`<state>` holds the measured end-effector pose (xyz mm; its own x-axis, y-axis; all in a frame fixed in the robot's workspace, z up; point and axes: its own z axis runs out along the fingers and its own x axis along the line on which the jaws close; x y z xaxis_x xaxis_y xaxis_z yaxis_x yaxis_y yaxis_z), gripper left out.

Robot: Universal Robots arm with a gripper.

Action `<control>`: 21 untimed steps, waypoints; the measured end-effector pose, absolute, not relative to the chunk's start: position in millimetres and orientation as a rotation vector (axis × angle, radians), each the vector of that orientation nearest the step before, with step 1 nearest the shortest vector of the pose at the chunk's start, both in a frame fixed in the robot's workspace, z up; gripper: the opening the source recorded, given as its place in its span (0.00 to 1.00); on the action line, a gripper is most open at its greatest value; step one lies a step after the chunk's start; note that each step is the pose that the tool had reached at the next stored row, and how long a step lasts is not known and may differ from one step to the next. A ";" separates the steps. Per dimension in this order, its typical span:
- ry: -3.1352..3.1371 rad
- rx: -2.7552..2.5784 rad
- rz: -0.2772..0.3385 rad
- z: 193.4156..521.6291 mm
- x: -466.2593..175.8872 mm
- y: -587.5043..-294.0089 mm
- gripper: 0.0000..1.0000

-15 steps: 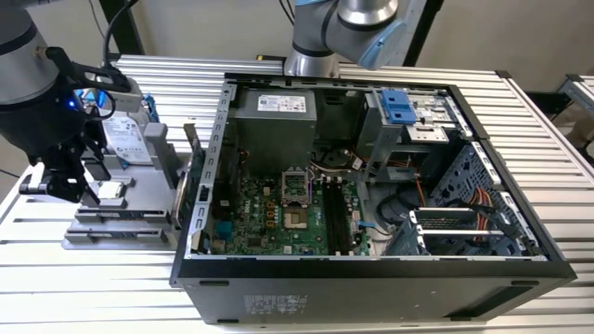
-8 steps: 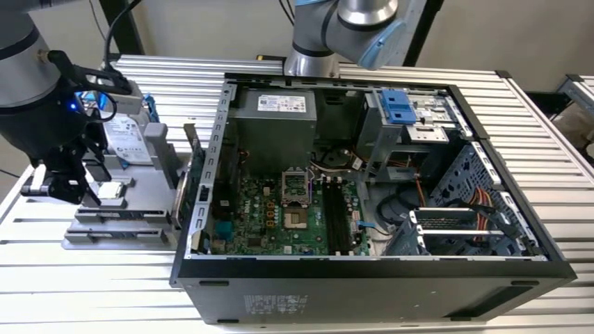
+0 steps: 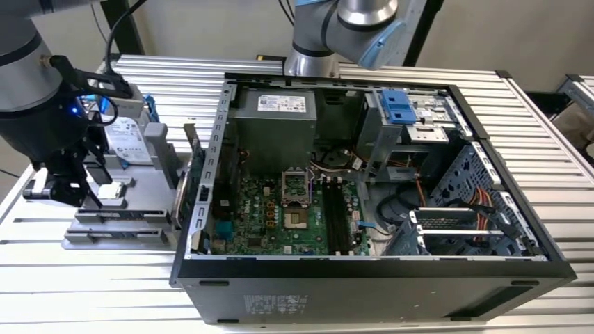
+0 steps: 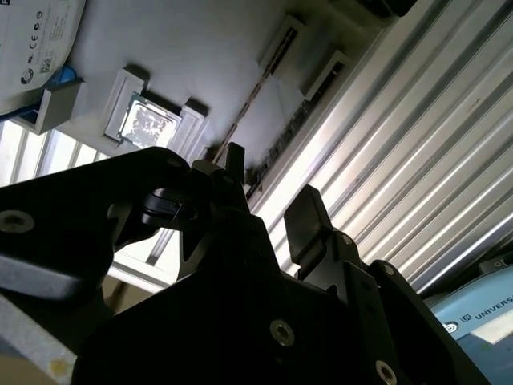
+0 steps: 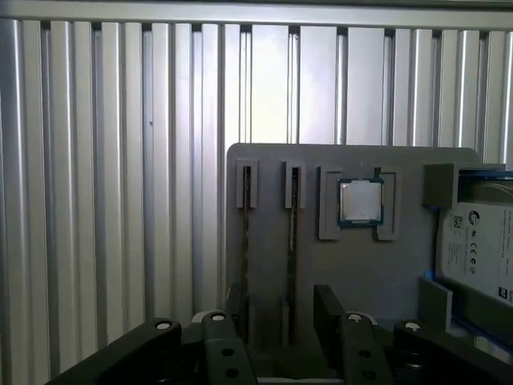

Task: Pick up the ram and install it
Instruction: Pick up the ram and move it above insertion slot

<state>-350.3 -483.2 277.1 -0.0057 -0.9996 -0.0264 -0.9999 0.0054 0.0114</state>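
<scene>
While my jaws hang apart over the tray [image 3: 111,236], nine o'clock from the case [image 3: 371,275] in the exterior view, the ram [image 5: 292,241] stands on edge in its slot beneath, long axis running between them.

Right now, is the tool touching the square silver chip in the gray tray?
Apart. The first wrist view shows a stretch of bare gray tray between the open tool and the chip.

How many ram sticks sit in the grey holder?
2. Both stand on edge in neighbouring slots of the grey holder: one ram stick farther from the square chip, the other next to it. Both ends of each are in view.
</scene>
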 end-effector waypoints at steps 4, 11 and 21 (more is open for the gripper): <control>2.220 -2.208 0.041 273.6 -350.3 -483.4 1.00; 2.221 -2.209 0.038 267.1 -350.4 -483.6 1.00; 2.225 -2.213 0.031 261.1 -350.9 -483.8 1.00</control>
